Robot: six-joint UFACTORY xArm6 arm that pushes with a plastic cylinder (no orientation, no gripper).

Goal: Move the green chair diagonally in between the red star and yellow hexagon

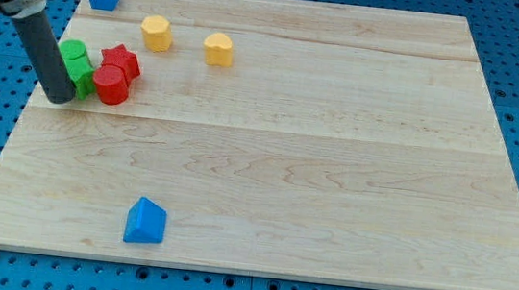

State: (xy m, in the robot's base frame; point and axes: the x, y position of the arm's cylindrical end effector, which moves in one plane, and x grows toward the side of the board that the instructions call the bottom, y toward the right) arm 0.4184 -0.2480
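Cluster at the board's (334, 172) upper left.
Chair block (77, 65) left of star (121, 60), touching cylinder (111, 84); hexagon (155, 33) above, apart.

**One raised camera, whole board in frame**

A single camera looked down at a slant from beyond the near edge of the wooden board (334, 172), taking in all four edges. My tip (58, 99) stood far off at the view's upper left. No second view shared the scene.
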